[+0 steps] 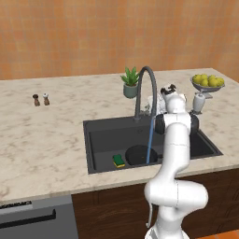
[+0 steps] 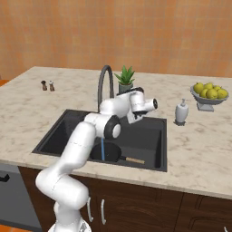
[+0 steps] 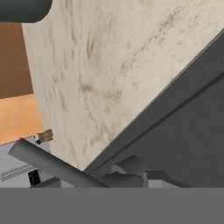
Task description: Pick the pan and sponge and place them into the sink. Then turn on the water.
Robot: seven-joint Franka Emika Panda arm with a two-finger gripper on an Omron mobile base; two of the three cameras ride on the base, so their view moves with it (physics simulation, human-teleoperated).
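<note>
The pan (image 1: 138,155) and sponge (image 1: 118,160) lie in the sink (image 1: 100,140), the sponge just left of the pan, under the water (image 1: 150,140). The gripper (image 1: 168,88) sits beside the faucet (image 1: 145,88), presumably from working its lever; its spread I cannot tell.

We see the sink (image 1: 95,140) at the centre of the frame, set into the counter (image 1: 42,140). Inside it, the sponge (image 1: 118,160) lies just left of the pan (image 1: 137,154). The water (image 1: 150,142) falls from the faucet (image 1: 144,88) onto the pan.
</note>
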